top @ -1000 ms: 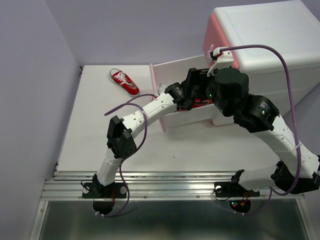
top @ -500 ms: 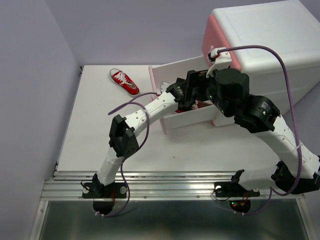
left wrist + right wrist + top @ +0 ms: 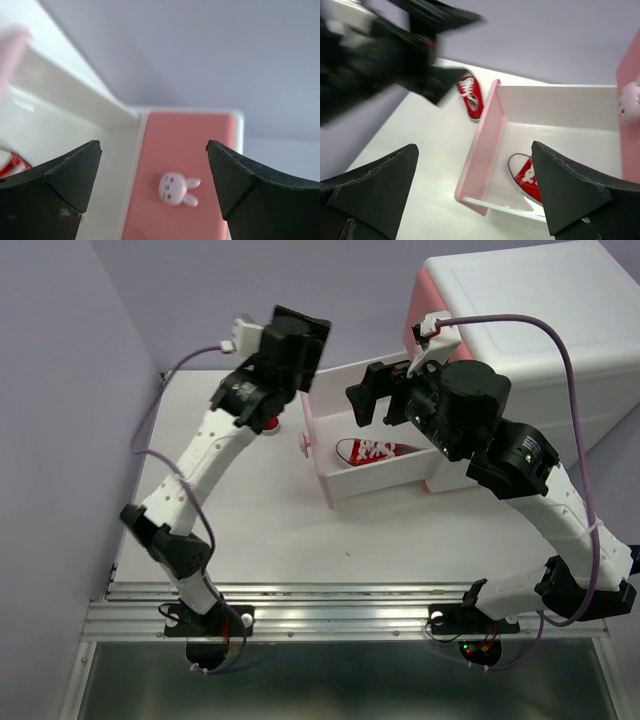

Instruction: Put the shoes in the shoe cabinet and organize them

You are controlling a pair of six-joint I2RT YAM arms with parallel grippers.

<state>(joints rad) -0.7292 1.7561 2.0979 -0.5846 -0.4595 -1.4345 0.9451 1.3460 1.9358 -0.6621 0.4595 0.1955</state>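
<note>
Near the far left corner of the white table (image 3: 200, 530), holds left gripper (image 3: 152, 150) raised, jaws wide and empty, above a red canvas sneaker with white laces (image 3: 470, 96). Poises right gripper (image 3: 474, 147), equally open and empty, over the pulled-out pink-fronted drawer (image 3: 390, 475) of the large white plastic shoe cabinet (image 3: 540, 320), matching red sneaker (image 3: 375, 451) inside. Risks shoving the loose sneaker off the far edge on a skewed descent.
</note>
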